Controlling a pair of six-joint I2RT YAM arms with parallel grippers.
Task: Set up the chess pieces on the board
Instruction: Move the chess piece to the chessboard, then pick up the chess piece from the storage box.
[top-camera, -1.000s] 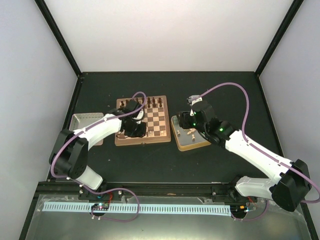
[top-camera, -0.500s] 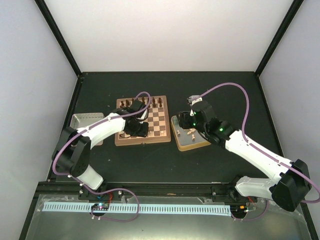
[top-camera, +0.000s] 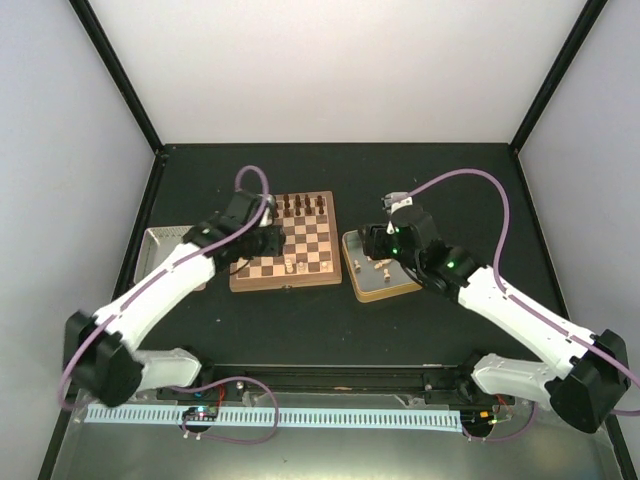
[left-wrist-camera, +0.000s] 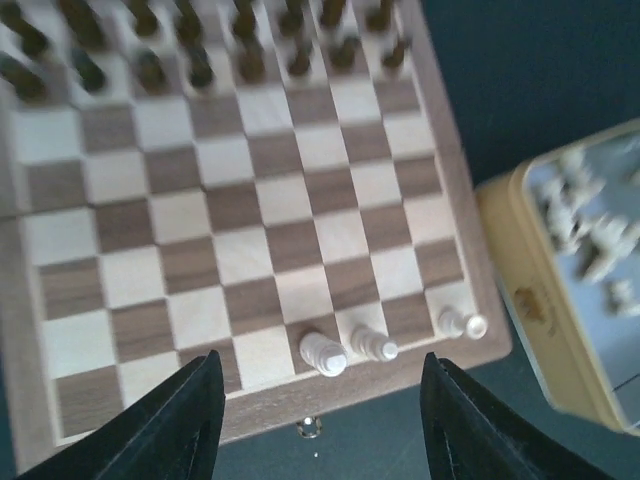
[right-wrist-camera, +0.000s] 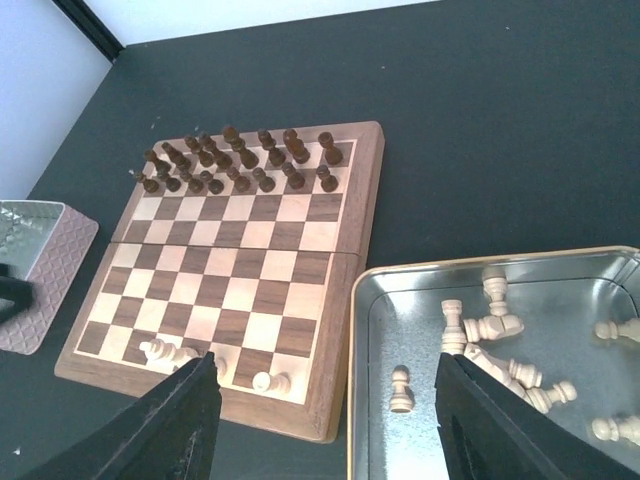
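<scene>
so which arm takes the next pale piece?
Right. The right gripper, open, hangs over the tin holding the loose pale pieces; the left gripper, also open, is over the board, away from the tin.

Black table (top-camera: 440, 170), bearing a wooden board (top-camera: 312, 245) near the middle. Just right of the board, a gold-rimmed tin (top-camera: 388, 288); left of the board, a pale textured tin (top-camera: 160, 245).

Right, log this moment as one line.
left gripper: open, over board | right gripper: open, by tin | chess pieces: some on near row
</scene>
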